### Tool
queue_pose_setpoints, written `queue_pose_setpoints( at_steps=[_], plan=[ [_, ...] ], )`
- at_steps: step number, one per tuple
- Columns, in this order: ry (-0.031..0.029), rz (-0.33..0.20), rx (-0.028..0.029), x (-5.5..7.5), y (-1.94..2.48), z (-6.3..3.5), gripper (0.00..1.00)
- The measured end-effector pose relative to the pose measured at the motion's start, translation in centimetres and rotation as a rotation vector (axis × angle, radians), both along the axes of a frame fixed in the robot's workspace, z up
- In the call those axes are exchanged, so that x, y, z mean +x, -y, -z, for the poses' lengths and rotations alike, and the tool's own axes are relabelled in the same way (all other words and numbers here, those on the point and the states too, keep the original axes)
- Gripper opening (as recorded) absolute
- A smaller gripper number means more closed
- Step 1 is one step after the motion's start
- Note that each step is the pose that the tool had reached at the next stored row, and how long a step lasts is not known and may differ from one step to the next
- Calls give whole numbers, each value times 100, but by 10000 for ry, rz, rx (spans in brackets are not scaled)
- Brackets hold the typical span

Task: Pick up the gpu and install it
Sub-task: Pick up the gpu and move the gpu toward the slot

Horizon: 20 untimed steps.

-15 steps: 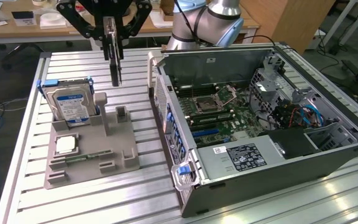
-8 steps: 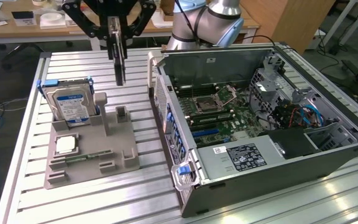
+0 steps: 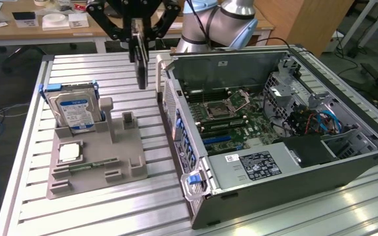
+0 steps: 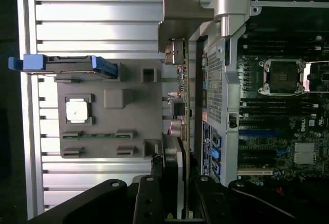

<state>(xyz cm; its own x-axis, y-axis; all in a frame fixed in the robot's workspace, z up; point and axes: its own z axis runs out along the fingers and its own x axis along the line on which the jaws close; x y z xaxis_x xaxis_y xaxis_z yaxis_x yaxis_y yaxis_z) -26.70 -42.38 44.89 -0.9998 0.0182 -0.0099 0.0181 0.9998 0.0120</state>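
Note:
The gpu hangs edge-down in the air, a thin dark card held upright by my gripper, which is shut on its upper edge. It is above the slatted table, in the gap between the grey parts holder and the rear wall of the open computer case. In the wrist view the gpu shows edge-on with its silvery end bracket at the far end. My gripper clamps it between black fingers. The motherboard lies exposed inside the case.
The grey holder carries an upright hard drive with blue rails, a square processor chip and a green memory stick. The case's power supply and drive cage take up its near and right parts. Desks stand behind the table.

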Motion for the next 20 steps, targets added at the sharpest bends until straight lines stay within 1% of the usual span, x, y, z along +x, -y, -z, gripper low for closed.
queue_pose_setpoints(
  at_steps=[3, 8, 20],
  plan=[
    [1, -8, 0, 112, 0, 3, 28],
    [1, -15, 0, 248, 0, 7, 28],
    [1, -22, 0, 527, 0, 18, 28]
  ],
)
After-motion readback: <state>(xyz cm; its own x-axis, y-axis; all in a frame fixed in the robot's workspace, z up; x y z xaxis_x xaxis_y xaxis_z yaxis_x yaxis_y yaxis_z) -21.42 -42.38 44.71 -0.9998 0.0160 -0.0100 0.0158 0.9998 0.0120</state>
